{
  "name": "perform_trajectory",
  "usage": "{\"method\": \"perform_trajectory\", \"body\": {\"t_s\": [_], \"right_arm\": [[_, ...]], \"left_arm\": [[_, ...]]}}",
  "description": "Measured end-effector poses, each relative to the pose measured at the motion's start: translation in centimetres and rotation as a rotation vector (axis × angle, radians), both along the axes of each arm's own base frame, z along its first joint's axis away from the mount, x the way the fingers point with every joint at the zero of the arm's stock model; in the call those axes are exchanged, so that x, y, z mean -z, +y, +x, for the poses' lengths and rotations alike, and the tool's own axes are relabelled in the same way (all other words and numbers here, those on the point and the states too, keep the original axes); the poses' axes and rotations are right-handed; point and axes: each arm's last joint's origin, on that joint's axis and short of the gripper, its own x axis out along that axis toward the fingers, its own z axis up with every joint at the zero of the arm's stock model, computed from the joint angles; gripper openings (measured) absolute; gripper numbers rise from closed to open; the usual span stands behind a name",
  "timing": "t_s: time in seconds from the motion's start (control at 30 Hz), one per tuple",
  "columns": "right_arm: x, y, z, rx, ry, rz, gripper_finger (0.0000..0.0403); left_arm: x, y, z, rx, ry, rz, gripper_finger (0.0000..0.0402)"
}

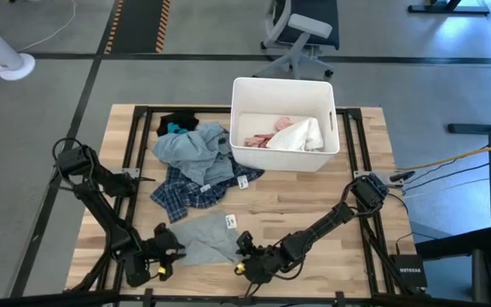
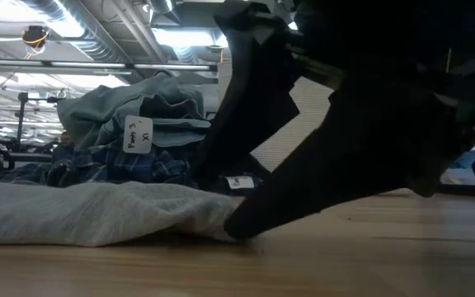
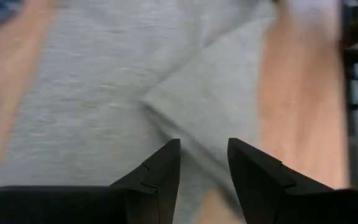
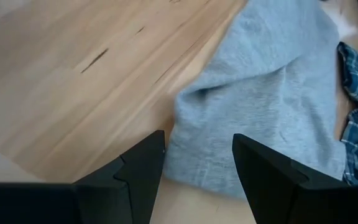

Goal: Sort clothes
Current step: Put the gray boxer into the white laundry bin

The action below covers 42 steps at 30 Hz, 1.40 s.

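A light grey garment [image 1: 201, 240] lies flat on the wooden table near its front edge. My left gripper [image 1: 167, 256] is open at the garment's left side, with its fingers over the cloth [image 3: 104, 93]. My right gripper [image 1: 244, 254] is open at the garment's right corner [image 4: 191, 106], one finger on each side of it. Farther back is a pile: a light blue-grey garment [image 1: 199, 149] rests on a dark blue plaid one [image 1: 186, 192], with teal [image 1: 176, 130] and black [image 1: 177, 119] pieces behind. Pink [image 1: 267, 136] and white [image 1: 301, 136] clothes lie in the white bin [image 1: 239, 111]. My left gripper's open fingers [image 3: 166, 168] stand just over the grey cloth; I cannot tell whether they touch it. My right gripper slants down from the table's right. In the low view, one fingertip [image 2: 242, 223] reaches the table at the garment's bunched edge [image 2: 213, 216]. The garment lies slack on the table.
The bin stands at the table's far middle. Bare wood [image 1: 314, 205] lies between the bin and my right arm. Small white tags show on the grey garment [image 1: 231, 222] and by the plaid one [image 1: 243, 181]. An office chair [image 1: 301, 34] stands beyond the table.
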Motion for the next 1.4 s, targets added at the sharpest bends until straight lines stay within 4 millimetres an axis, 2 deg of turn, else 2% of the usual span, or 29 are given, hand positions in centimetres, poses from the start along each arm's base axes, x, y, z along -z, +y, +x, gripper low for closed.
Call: {"method": "perform_trajectory", "body": {"t_s": [0.17,0.33,0.53,0.77,0.93,1.1,1.4], "right_arm": [[0.0,0.0,0.0,0.004,-0.004,-0.006,0.0209],[0.2,0.0,0.0,0.010,-0.007,-0.013,0.0209],[0.1,0.0,0.1,0.010,-0.013,-0.009,0.0209],[0.1,0.0,0.1,0.008,-0.013,-0.012,0.0209],[0.1,0.0,0.1,0.005,-0.013,-0.014,0.0209],[0.1,0.0,0.1,0.000,-0.013,-0.019,0.0209],[0.1,0.0,0.1,-0.010,-0.013,-0.029,0.0209]], "left_arm": [[-0.8,-1.3,0.5,0.110,-0.040,-0.079,0.0129],[-0.8,-1.5,0.5,0.139,-0.034,-0.090,0.0129],[-0.3,-0.3,0.6,0.014,0.010,-0.071,0.0129],[-1.4,-0.6,1.6,0.034,0.024,-0.009,0.0129],[-0.4,0.5,1.1,-0.042,0.137,-0.021,0.0129],[0.5,-0.7,1.5,0.046,0.105,-0.118,0.0129],[-0.2,-1.8,2.1,0.168,0.009,-0.129,0.0129]]}}
